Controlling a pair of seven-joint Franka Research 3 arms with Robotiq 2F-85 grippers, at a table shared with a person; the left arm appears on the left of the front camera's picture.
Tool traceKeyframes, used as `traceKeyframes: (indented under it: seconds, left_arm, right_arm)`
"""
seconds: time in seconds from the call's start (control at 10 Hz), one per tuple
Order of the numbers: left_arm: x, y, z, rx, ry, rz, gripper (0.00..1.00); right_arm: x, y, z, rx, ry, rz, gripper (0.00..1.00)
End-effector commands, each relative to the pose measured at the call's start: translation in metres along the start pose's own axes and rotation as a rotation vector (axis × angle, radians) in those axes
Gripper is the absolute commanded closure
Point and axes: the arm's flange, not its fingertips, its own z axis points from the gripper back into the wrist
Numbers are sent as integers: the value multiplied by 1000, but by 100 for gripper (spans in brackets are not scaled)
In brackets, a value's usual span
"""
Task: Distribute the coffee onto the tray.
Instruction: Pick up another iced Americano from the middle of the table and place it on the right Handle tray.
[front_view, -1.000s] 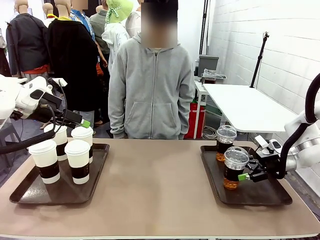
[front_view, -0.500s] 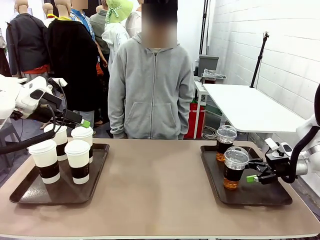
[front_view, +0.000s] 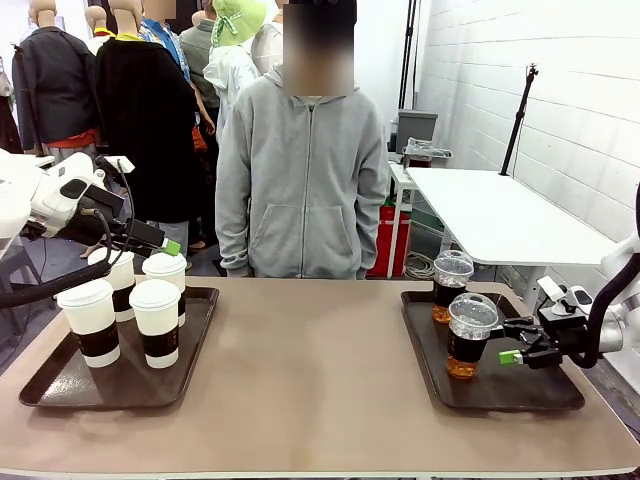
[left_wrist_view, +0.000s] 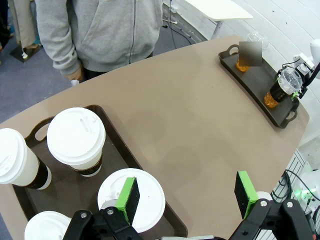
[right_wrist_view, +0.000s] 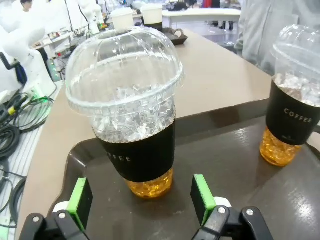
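four white paper cups (front_view: 158, 322) with white lids and dark brown sleeves stand upright on the dark tray (front_view: 60, 385) at the robot's left end of the tabletop (front_view: 310, 390), long axes vertical, lids up. no print on their sleeves can be read. two clear dome-lidded plastic cups stand upright on a second dark tray (front_view: 545, 395) at the right end: the near plastic cup (front_view: 468, 336) toward the tray's front, the far plastic cup (front_view: 450, 286) behind it, close but apart. each holds ice over a dark-amber drink and wears a black band; in the right wrist view the band reads "coffee" in small white capitals on the far cup (right_wrist_view: 295, 117), and only part of the word shows on the near cup (right_wrist_view: 134, 127).

the right gripper (front_view: 513, 342) sits low over the right tray, just beside the near plastic cup, its fingers (right_wrist_view: 202, 197) spread wide and level with the cup's base, not touching it. the left gripper (left_wrist_view: 187, 196) hovers above the paper cups, its fingers (left_wrist_view: 129, 199) spread, holding nothing; one green pad lies over a white lid (left_wrist_view: 137, 192) in its own view.

a person in a grey hooded top (front_view: 300, 170) stands at the far side.
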Motion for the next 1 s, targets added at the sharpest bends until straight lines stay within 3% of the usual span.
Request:
traceKeyframes:
  seconds: [0.0,0.9]
  left_arm:
    - [0,4,-2,-18,-12,-17,0]
    - [0,4,-2,-18,-12,-17,0]
  right_arm:
    - [-1,1,3,-5,-2,-3,0]
    - [-1,1,3,-5,-2,-3,0]
